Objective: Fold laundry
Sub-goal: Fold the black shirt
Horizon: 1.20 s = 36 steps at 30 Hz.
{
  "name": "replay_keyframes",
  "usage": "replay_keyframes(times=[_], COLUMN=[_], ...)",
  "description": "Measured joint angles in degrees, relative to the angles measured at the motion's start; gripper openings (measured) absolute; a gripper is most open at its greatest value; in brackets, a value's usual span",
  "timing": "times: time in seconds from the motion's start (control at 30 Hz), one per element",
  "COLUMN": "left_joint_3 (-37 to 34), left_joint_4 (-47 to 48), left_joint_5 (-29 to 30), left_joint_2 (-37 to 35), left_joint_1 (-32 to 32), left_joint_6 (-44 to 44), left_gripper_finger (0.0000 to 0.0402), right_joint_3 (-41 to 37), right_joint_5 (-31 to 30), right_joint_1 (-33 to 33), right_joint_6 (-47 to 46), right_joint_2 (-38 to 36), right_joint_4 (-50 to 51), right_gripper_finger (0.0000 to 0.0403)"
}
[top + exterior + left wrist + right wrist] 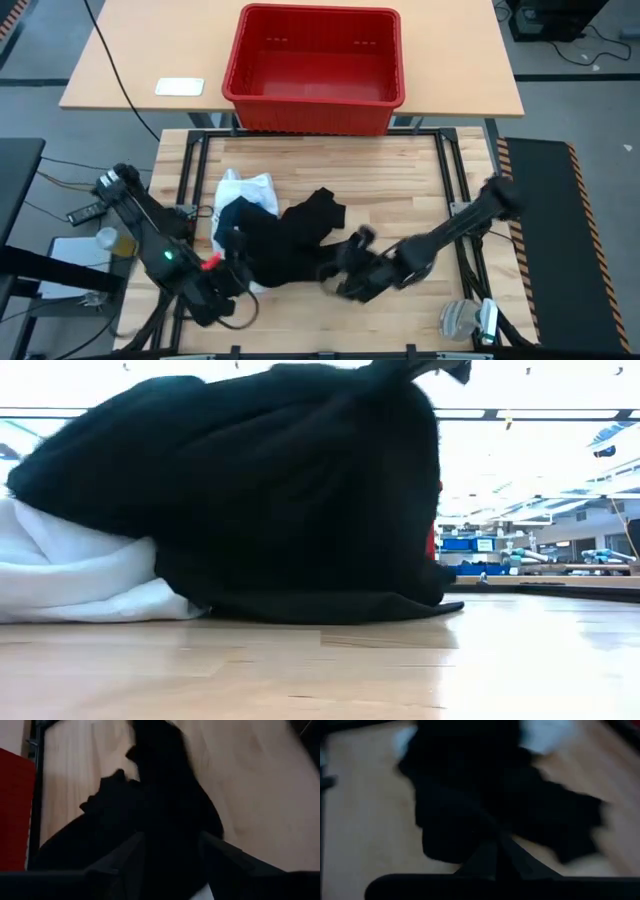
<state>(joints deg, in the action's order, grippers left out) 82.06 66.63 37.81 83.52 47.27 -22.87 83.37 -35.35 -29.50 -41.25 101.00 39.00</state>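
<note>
The laundry lies heaped at the table's left middle. A white shirt [248, 188] lies at the far left of the heap, and it shows low on the left in the low view [80, 575]. Black garments [295, 235] are piled over and beside it [280, 490]. My left gripper [232, 268] is at the heap's near left side, part open, at the black cloth [170, 840]. My right gripper [345, 272] is at the heap's near right edge, shut on black cloth [470, 815]. The bright blue piece does not show. My left gripper has black cloth showing between its open fingers [125, 857]; whether they touch it, I cannot tell. My right gripper pinches the black garment at its near right edge [490, 827] between its two fingers. In the low view the cloth rises to a peak [415, 372] there, and its lower part rests on the table.
A red plastic crate [316, 68] stands on the lighter table beyond the far edge. Bare wood lies to the right of the heap [410, 190] and along the near edge [400, 670]. A black frame rail [450, 180] borders the work surface.
</note>
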Motion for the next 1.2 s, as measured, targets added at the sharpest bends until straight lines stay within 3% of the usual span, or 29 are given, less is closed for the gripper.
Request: replay_keyframes(times=[0.17, 0.33, 0.73, 1.07, 1.2], left_joint_3=[-0.02, -0.04, -0.04, -0.07, -0.07], left_joint_4=[-0.06, -0.3, -16.59, -16.93, -16.26], left_joint_5=[0.39, 2.45, 7.76, 19.55, 20.97], left_joint_2=[7.32, 12.1, 24.11, 33.98, 35.53], left_joint_1=[-0.78, -2.28, -6.63, -7.65, -9.04], left_joint_6=[1.39, 3.16, 10.01, 15.0, 15.16], left_gripper_finger=[0.0183, 0.0183, 0.0183, 0.0183, 0.0183], right_joint_3=[-0.04, -0.01, -0.01, -0.01, -0.01], right_joint_5=[-2.45, -8.53, -8.55, -8.83, -8.88], right_joint_1=[-1.24, -5.79, -6.75, -6.38, -6.38], right_joint_6=[-15.14, -28.46, -30.61, -29.23, -29.14], right_joint_2=[-8.92, -15.53, -13.49, -12.99, -12.99], right_joint_4=[21.09, 34.42, 34.93, 32.75, 32.59], right_gripper_finger=[0.001, 0.001, 0.0011, 0.0012, 0.0013])
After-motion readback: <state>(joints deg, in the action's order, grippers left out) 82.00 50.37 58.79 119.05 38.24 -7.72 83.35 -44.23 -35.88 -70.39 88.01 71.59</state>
